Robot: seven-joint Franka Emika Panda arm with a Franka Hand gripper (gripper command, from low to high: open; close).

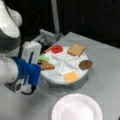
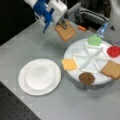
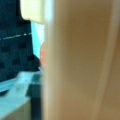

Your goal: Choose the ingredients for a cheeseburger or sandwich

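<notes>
Here the gripper (image 2: 63,24) pinches one toast square (image 2: 66,32), lifted clear of the table and tilted, off the left rim of the divided white tray (image 2: 75,51) in a front view. Rightward on the tray lie the yellow cheese square (image 2: 69,64), dark patty (image 2: 86,78), green lettuce disc (image 2: 94,40), second toast square (image 2: 111,69) and red tomato round (image 2: 114,50), each on the rim. The white paper plate (image 2: 39,76) sits bare on the grey table (image 2: 15,52), apart from the tray. In the wrist view a blurred tan surface (image 3: 80,62) fills most of the picture, hiding the fingertips.
</notes>
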